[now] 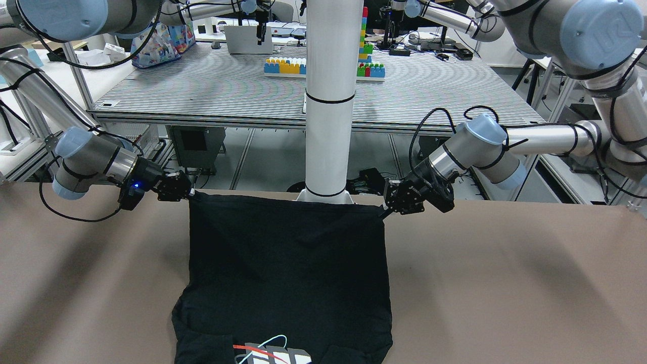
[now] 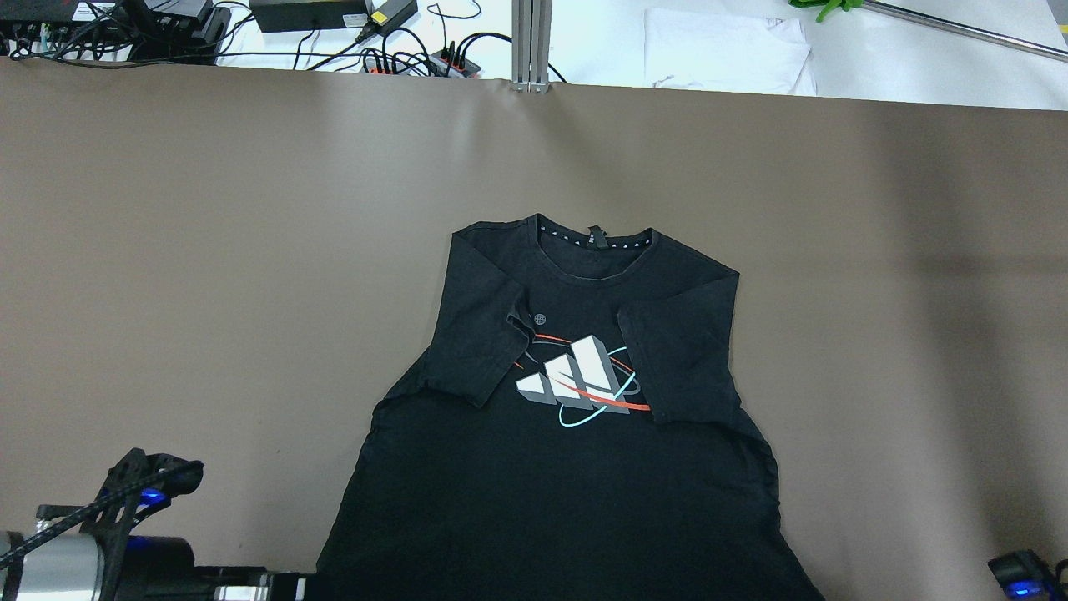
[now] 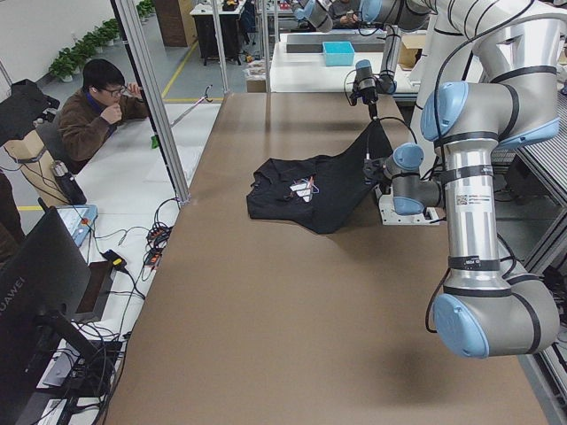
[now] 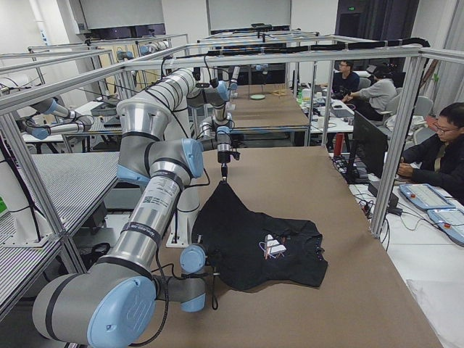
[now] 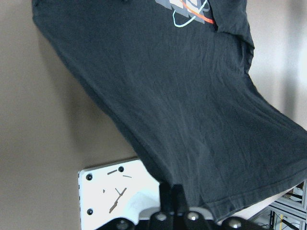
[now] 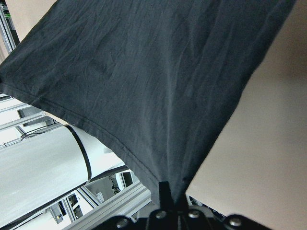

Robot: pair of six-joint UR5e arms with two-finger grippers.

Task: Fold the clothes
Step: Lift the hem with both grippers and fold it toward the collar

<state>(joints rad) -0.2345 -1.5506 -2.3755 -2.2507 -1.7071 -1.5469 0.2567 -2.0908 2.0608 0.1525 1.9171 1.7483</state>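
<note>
The clothes are one black T-shirt [image 2: 567, 501] with a white, red and cyan chest logo [image 2: 580, 380]. It lies face up with both sleeves folded in and its collar at the far side. Its hem is lifted off the table at the robot's side. My left gripper [image 1: 389, 208] is shut on one hem corner, as the left wrist view shows [image 5: 175, 203]. My right gripper [image 1: 189, 193] is shut on the other corner, as the right wrist view shows [image 6: 168, 191]. The hem hangs stretched between them in front of the white pillar [image 1: 328, 101].
The brown table [image 2: 209, 250] spreads wide on both sides of the shirt. The pillar's white base plate [image 5: 108, 191] sits under the raised hem. A white cloth [image 2: 726, 50], cables and an aluminium post [image 2: 531, 42] lie beyond the far edge. A seated person [image 3: 97, 111] is beside the table.
</note>
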